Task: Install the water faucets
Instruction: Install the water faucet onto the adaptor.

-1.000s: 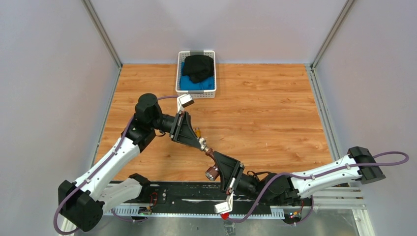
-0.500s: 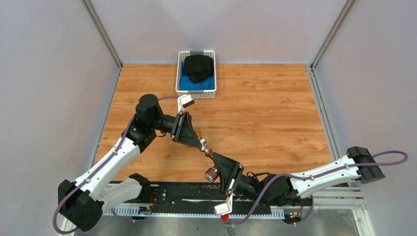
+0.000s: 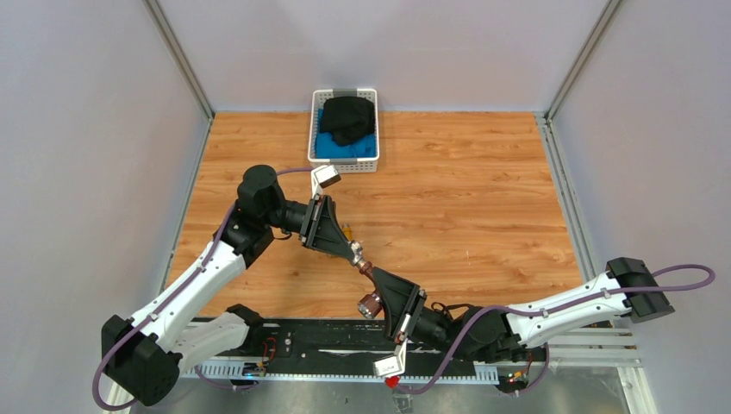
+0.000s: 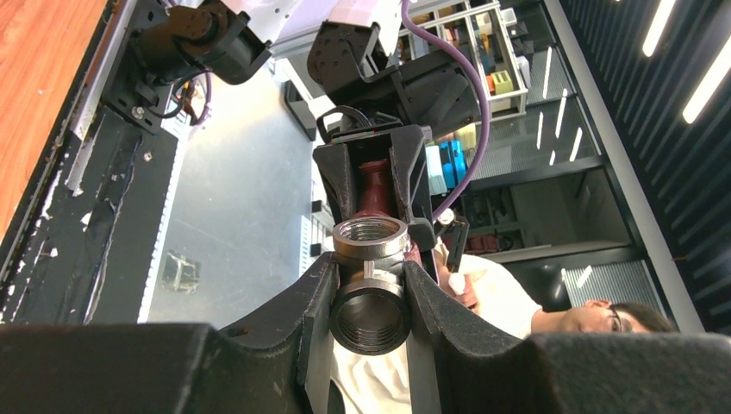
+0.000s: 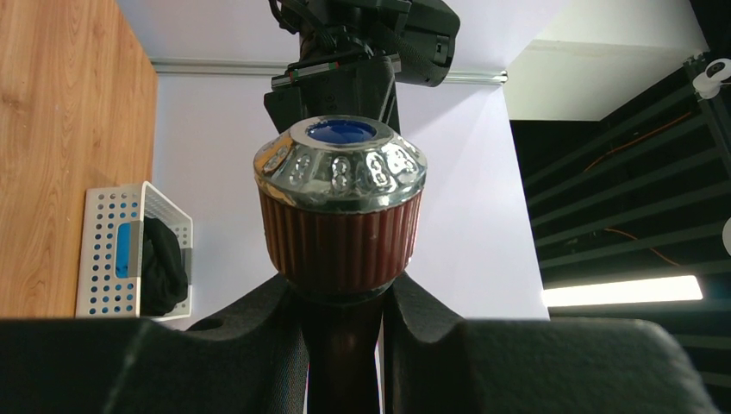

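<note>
Over the near part of the wood-grain table, the dark reddish-brown faucet is held aloft, its stem clamped between the narrowly set fingers of the right gripper. A grey threaded fitting is pinched in the left gripper, close by the faucet's silvery end. Rigid, smooth metal of some weight is judged likely to slip under twisting, so the stem below the ribbed knob is favoured.
</note>
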Controlling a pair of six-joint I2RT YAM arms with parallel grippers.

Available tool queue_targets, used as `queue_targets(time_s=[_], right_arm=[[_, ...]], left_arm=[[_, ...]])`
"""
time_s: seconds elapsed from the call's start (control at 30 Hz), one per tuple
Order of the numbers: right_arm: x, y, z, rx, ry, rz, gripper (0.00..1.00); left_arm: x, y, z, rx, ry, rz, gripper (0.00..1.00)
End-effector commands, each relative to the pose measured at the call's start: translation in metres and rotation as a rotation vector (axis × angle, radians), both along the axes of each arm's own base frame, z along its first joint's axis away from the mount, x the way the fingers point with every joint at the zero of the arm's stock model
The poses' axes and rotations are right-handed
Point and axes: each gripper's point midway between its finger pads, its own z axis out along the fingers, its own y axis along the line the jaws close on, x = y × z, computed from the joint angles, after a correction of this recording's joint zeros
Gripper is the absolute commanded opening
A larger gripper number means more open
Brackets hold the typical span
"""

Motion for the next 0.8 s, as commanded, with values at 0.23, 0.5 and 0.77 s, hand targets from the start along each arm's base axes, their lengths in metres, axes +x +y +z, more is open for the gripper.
queue_targets(time_s=[0.23,0.5,0.77], right_arm=[[-0.003,0.000,0.027,0.107,-0.006,0.017,0.00],[-0.002,0.001,0.030,0.123,-0.010,0.011,0.00],[-0.003,0.002,0.033,0.131,-0.007,0.013,0.00]], left_arm=[[-0.014,-0.001,-0.001,0.001,0.006,-0.059,0.00],[-0.017,0.000,-0.008,0.010,0.020,-0.062,0.00],[-0.016,-0.001,-0.011,0.013,0.022,-0.061,0.00]])
